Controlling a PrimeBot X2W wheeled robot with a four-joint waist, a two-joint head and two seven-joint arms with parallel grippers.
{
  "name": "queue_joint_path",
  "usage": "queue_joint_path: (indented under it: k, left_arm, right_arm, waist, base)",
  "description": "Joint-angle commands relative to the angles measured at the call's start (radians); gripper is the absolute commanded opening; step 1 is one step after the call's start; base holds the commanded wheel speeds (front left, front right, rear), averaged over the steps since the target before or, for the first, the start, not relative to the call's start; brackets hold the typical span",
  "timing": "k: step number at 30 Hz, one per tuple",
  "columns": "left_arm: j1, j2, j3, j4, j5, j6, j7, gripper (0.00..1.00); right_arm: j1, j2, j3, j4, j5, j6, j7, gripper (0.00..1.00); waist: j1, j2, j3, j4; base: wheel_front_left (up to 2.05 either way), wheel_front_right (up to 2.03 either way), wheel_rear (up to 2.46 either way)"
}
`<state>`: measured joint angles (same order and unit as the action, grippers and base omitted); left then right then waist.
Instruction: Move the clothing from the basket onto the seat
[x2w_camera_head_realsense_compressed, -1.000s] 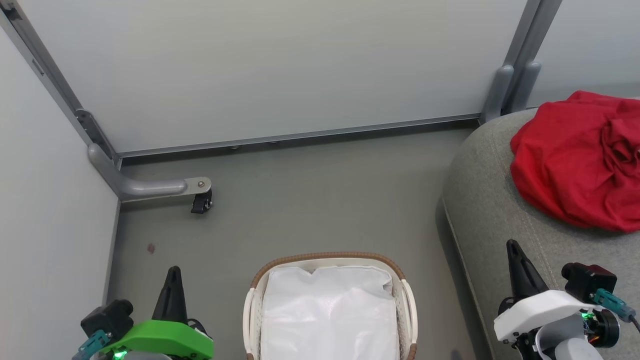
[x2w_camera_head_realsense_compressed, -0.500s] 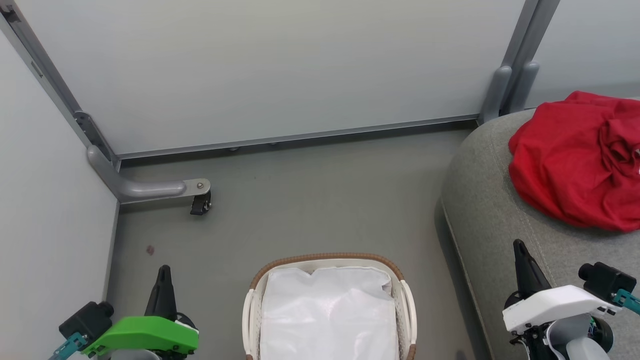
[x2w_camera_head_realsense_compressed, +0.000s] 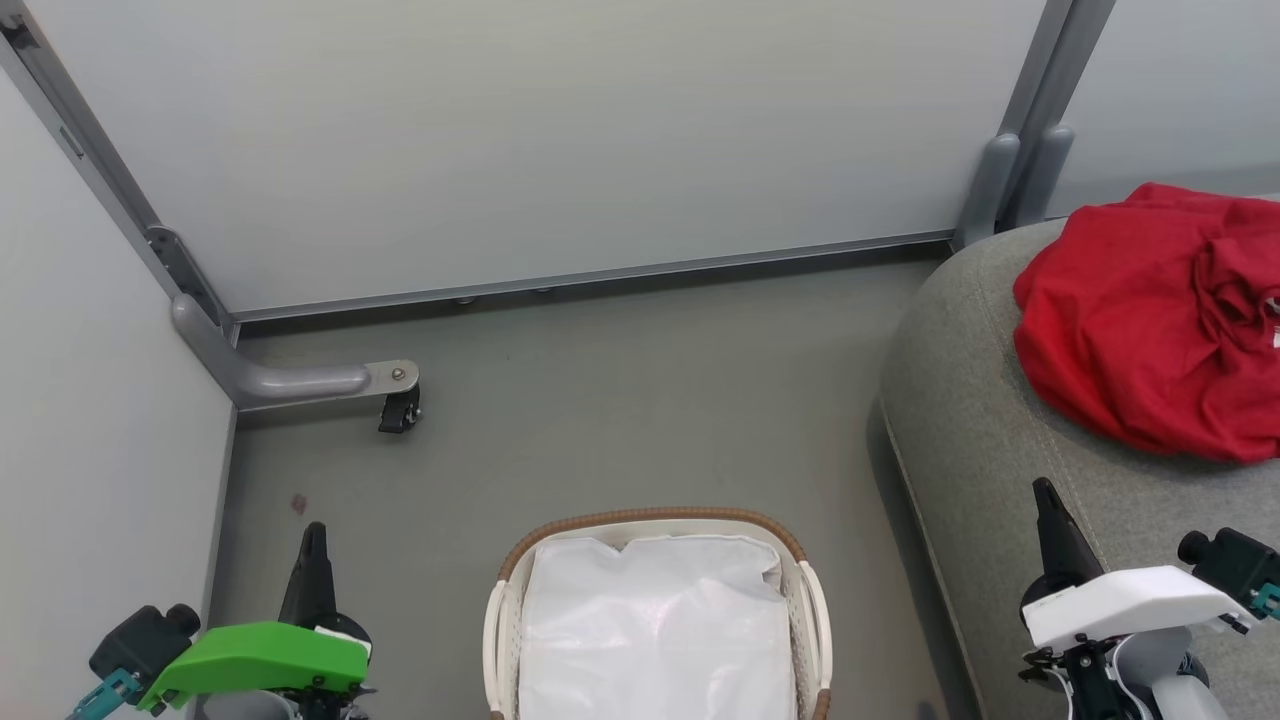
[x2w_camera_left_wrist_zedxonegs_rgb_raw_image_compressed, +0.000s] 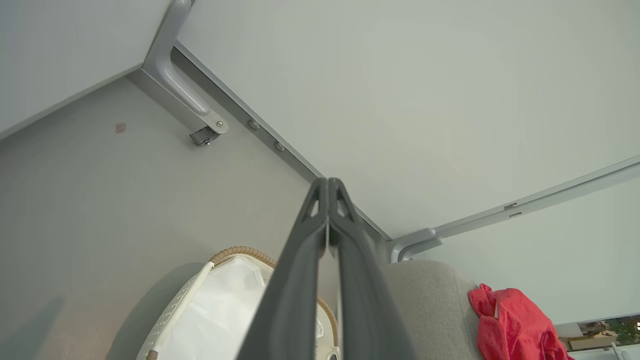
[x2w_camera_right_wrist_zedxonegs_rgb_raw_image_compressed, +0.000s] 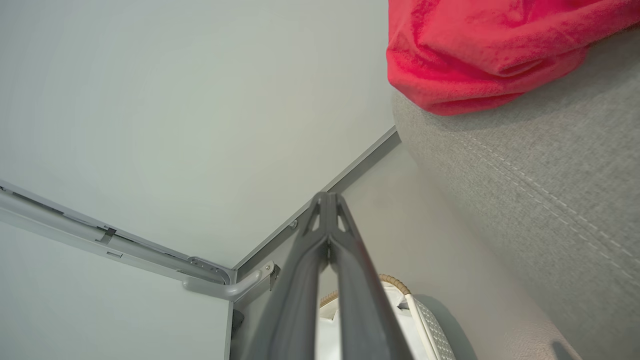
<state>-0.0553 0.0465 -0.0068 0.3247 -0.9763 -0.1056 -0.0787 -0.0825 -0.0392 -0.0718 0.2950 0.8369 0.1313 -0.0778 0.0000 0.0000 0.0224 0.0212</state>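
While both pairs of fingers are pressed together and hold nothing, the left gripper (x2w_camera_head_realsense_compressed: 314, 538) sits left of the basket (x2w_camera_head_realsense_compressed: 650, 516); the basket stands between it and the right gripper (x2w_camera_head_realsense_compressed: 1044, 494), showing its white liner (x2w_camera_head_realsense_compressed: 655, 630); the seat (x2w_camera_head_realsense_compressed: 970, 400) lies beneath the right gripper; the clothing (x2w_camera_head_realsense_compressed: 1130, 320), a crumpled red heap, lies on the seat ahead and right of that gripper, apart from it; a small white tag (x2w_camera_head_realsense_compressed: 1272, 335) on it is too small to read.
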Motion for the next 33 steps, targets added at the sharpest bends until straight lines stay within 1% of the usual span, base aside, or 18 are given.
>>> queue_joint_path:
  k: [1,17,33]
  left_arm:
    - [-0.029,0.003,0.007,-0.016,-0.027,-0.005,0.008,0.0]
    - [-0.037,0.004,0.038,-0.033,-0.187,-0.01,0.057,0.0]
    - [-0.047,0.005,0.064,-0.049,-0.323,-0.016,0.098,0.0]
  right_arm:
    - [-0.021,-0.007,-0.005,-0.017,0.031,0.0,0.008,0.0]
    - [-0.023,-0.009,-0.015,-0.027,0.226,0.0,0.057,0.0]
    - [-0.026,-0.011,-0.024,-0.035,0.392,-0.001,0.098,0.0]
  waist:
    - [0.0,0.0,0.0,0.0]
    - [0.0,0.0,-0.004,-0.004]
    - [0.0,0.0,-0.008,-0.009]
  base:
    - [0.0,0.0,0.0]
    - [0.0,0.0,0.0]
    - [0.0,0.0,0.0]
